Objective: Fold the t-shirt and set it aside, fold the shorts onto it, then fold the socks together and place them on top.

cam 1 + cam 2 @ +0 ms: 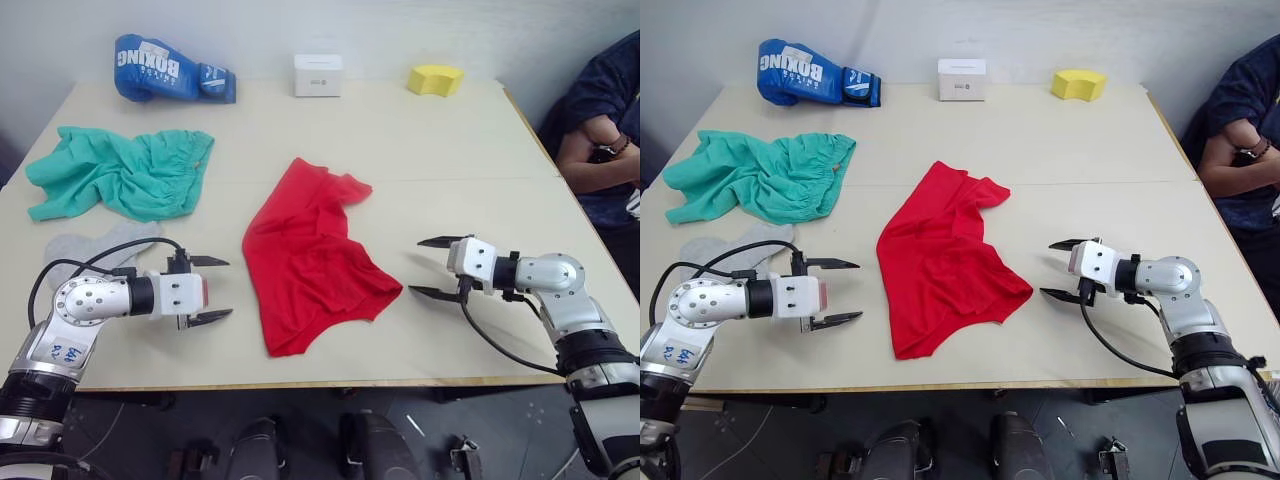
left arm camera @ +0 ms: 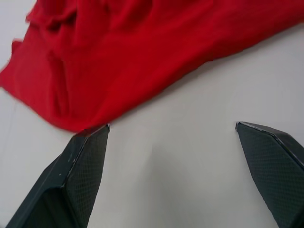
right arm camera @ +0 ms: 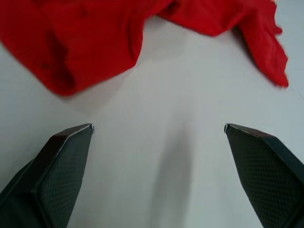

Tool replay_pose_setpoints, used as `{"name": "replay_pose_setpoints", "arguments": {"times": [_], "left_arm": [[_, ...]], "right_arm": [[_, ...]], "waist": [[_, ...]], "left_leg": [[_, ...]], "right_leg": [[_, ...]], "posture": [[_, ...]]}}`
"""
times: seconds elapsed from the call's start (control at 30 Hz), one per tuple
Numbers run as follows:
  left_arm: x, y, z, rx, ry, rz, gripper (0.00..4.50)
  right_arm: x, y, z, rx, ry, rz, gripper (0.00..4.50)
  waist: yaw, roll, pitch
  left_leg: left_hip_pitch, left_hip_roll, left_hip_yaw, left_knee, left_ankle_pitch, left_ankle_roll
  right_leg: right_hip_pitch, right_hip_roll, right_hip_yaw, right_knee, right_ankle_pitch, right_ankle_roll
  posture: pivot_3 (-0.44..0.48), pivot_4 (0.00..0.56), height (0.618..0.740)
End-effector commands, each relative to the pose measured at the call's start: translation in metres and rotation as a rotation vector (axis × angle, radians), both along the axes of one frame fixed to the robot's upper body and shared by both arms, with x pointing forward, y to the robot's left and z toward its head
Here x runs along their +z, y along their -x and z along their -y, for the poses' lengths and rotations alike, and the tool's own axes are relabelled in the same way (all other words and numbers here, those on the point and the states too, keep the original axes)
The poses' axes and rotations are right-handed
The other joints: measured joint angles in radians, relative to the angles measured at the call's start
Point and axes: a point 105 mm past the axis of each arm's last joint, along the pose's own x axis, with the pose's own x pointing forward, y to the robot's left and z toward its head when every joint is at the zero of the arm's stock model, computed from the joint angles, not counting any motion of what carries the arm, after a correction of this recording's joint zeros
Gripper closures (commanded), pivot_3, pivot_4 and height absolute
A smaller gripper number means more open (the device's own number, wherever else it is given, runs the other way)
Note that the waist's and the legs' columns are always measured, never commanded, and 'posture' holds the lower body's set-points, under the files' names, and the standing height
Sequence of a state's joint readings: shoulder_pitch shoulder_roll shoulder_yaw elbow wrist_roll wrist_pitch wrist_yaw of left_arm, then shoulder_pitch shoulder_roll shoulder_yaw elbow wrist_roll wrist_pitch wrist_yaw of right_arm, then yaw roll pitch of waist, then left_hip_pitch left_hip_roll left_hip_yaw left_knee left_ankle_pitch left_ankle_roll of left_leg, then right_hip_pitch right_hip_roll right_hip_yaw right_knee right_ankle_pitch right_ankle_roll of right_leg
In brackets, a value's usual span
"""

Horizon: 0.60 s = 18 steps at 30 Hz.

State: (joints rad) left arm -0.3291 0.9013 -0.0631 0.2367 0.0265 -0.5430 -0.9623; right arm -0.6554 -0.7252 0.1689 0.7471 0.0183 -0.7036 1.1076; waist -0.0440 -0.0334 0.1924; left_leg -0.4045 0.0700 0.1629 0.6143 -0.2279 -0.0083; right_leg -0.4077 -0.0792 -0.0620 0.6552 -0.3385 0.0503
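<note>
Left eye view: big cream table (image 1: 420,150) w/ a faint seam running across its middle, pale wall behind it, dark floor below the near edge. Red t-shirt (image 1: 310,255) lies crumpled near the centre, long axis running from the far middle toward the near edge, not folded. Teal shorts (image 1: 125,172) are bunched at my far left, well apart from the shirt. Grey socks (image 1: 95,245) lie flat just nearer than the shorts, partly behind my left arm and its black cable.

My left gripper (image 1: 212,290) hovers just left of the shirt's near part, fingers spread wide, nothing between them. Left wrist view shows the shirt hem just beyond my fingertips (image 2: 90,147), bare tabletop between them. My right gripper (image 1: 432,267) sits on the other side of the shirt, near its lower right corner, jaws also spread and empty; right wrist view has the red cloth ahead of the tips, not touching.

Along the far edge: blue boxing glove (image 1: 170,70) at left, small white box (image 1: 318,75) mid, yellow sponge-like block (image 1: 435,79) toward the right. A person in a dark blue top (image 1: 605,120) sits at the table's right side, arms folded.
</note>
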Motion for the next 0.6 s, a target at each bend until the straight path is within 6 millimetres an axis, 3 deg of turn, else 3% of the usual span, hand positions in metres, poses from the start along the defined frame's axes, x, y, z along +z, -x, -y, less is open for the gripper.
{"name": "replay_pose_setpoints", "arguments": {"times": [0.03, 0.13, 0.33, 0.43, 0.6], "left_arm": [[-0.017, 0.009, 0.025, -0.164, -0.056, 0.015, 0.01], [-0.022, 0.009, 0.039, -0.241, -0.066, 0.064, 0.01], [-0.028, -0.005, 0.056, -0.264, -0.08, 0.154, 0.01], [-0.03, -0.012, 0.056, -0.257, -0.112, 0.184, 0.01], [-0.031, -0.022, 0.054, -0.25, -0.146, 0.231, 0.01]], "right_arm": [[-0.01, 0.008, -0.016, 0.159, 0.104, 0.12, 0.0], [-0.014, 0.012, -0.038, 0.298, 0.14, 0.219, 0.0], [-0.024, 0.013, -0.057, 0.386, 0.182, 0.262, 0.0], [-0.026, 0.008, -0.062, 0.386, 0.212, 0.279, 0.0], [-0.033, 0.001, -0.065, 0.372, 0.269, 0.29, 0.0]], "waist": [[-0.005, 0.0, 0.0], [-0.01, 0.0, 0.0], [-0.011, 0.003, -0.002], [-0.011, 0.003, -0.003], [-0.013, 0.005, -0.012]], "left_leg": [[0.0, 0.0, 0.001, 0.0, 0.0, 0.0], [0.001, 0.0, 0.001, 0.002, 0.0, 0.001], [0.005, 0.001, 0.001, 0.005, 0.0, 0.0], [0.018, 0.001, 0.0, 0.005, -0.002, 0.0], [0.02, 0.001, -0.001, 0.005, -0.003, -0.001]], "right_leg": [[0.0, 0.0, 0.0, 0.0, 0.0, 0.0], [0.002, 0.0, 0.001, 0.001, 0.0, 0.001], [0.005, 0.0, 0.002, 0.003, 0.0, 0.001], [0.018, 0.0, 0.002, 0.002, 0.0, 0.0], [0.019, -0.002, 0.002, 0.003, 0.0, 0.0]], "posture": [[0.0, 0.15, 0.74], [0.0, 0.15, 0.74], [0.0, 0.15, 0.74], [0.0, 0.15, 0.74], [0.0, 0.15, 0.74]]}}
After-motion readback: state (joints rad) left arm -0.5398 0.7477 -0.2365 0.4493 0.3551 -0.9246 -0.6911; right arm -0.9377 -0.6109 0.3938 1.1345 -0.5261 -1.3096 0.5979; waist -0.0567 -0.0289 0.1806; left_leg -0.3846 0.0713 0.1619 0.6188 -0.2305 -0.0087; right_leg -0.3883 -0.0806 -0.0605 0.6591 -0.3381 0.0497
